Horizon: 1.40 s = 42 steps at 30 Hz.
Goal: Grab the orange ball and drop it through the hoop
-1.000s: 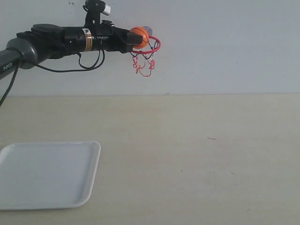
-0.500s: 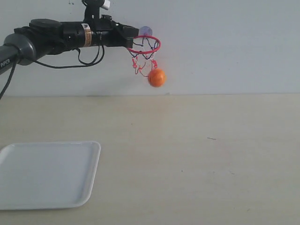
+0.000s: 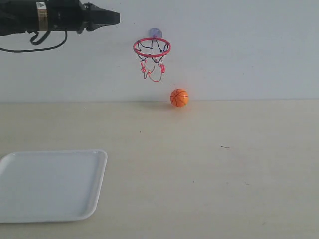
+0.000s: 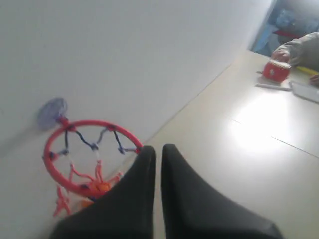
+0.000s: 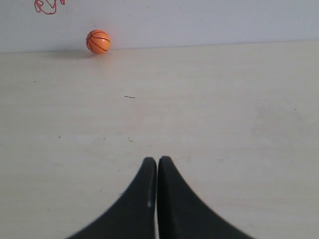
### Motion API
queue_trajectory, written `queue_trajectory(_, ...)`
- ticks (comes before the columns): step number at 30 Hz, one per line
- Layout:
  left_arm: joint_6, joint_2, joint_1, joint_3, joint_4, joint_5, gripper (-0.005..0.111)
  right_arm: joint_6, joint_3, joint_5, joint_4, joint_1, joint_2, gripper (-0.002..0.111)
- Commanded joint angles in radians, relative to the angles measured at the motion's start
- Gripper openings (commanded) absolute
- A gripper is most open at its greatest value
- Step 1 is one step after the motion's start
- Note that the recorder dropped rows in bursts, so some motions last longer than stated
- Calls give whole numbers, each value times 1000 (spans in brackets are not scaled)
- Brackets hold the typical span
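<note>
White rectangular plastic tray (image 3: 50,185) at near left of beige tabletop (image 3: 224,189), black left gripper (image 3: 115,18) raised, fingers together, empty, left of red-ringed string-net toy hoop (image 3: 152,49) on white wall (image 3: 249,50), small orange seamed ball (image 3: 179,97) on tabletop at wall's foot, below-right of hoop, black right gripper (image 5: 157,162) pressed together, empty.

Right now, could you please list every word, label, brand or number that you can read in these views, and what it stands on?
No text can be read.
Sticker on the left arm: too blurred to read.
Orange ball: black seam lines only.
Hoop and white tray: no markings visible.
</note>
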<state>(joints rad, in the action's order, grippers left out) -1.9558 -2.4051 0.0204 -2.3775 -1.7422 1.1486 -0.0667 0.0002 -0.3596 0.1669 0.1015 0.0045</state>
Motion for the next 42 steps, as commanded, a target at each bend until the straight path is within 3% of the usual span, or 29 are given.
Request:
queue_trajectory(1, -145, 46, -24, 81, -2, 72, 4, 1, 0, 4, -4, -1, -4, 0)
queue_trajectory(3, -145, 70, -24, 139, -2, 72, 4, 1, 0, 4, -4, -1, -4, 0)
queue_trajectory(6, -113, 123, -13, 346, -2, 72, 4, 1, 0, 4, -4, -1, -4, 0)
queue_trajectory(11, 327, 368, 0, 890, 3, 72, 4, 1, 0, 4, -4, -1, -4, 0)
queue_trajectory(15, 627, 547, 0, 1236, 268, 72, 4, 1, 0, 4, -4, -1, -4, 0)
queue_trajectory(24, 867, 969, 0, 1777, 429, 69, 4, 1, 0, 4, -4, -1, -4, 0)
queue_trajectory(33, 870, 1552, 0, 2112, 501, -92, 4, 1, 0, 4, -4, -1, -4, 0)
queue_trajectory(42, 870, 1980, 0, 2167, 491, -99, 4, 1, 0, 4, -4, -1, -4, 0)
